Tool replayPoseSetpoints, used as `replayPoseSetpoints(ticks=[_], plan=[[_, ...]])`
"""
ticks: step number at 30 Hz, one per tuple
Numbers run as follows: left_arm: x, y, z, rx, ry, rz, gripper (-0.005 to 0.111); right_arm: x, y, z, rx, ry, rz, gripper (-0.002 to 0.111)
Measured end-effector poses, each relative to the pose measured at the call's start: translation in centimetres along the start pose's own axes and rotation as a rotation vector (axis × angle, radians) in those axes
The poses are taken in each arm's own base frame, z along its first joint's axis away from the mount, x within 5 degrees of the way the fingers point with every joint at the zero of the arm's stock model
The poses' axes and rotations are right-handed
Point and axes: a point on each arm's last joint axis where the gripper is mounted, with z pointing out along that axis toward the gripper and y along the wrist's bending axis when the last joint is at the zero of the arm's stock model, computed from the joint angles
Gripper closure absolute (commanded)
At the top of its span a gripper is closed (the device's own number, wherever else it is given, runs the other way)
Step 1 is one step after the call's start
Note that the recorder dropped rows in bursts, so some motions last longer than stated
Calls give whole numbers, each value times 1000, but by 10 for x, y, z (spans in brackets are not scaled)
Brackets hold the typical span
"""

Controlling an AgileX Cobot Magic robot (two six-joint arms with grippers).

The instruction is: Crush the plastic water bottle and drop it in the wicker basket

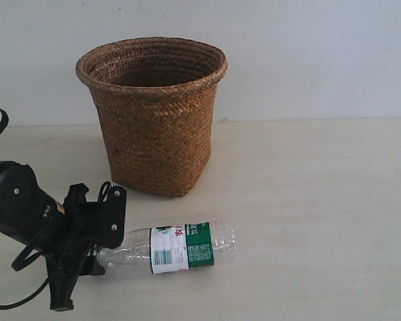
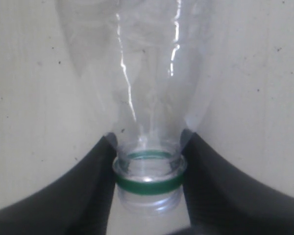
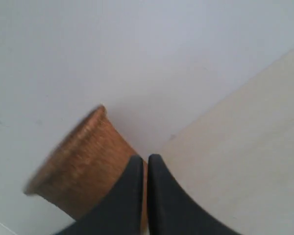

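Observation:
The plastic water bottle lies on its side on the table in front of the wicker basket, its neck pointing left. Its body looks round and uncrushed. My left gripper is at that neck. In the left wrist view both black fingers press the neck on either side of the green ring, so the left gripper is shut on the bottle; no cap shows there. My right gripper is shut and empty, out of the exterior view, with the basket behind it.
The pale table runs back to a white wall. The basket stands upright at the back left of centre, its open rim up. A black cable loops under my left arm at the lower left edge.

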Motion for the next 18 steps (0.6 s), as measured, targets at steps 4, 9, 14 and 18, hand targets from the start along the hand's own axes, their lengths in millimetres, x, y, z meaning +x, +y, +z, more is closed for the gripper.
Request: replayPoseSetpoints(ticks=[4,9,14,18], plan=[[0,-1,0,11,3,-1,103,-4,3,0,-38,-43,209,108],[0,-1,0,11,3,1,103,-16,17,-2,-77,-64,74,108],[0,-1,0,7,1,3,103,-42,61,27,-72,104,-106,108],[0,1,0,-14,-4,3,103,-6,88,97,-45,483,-227,108]])
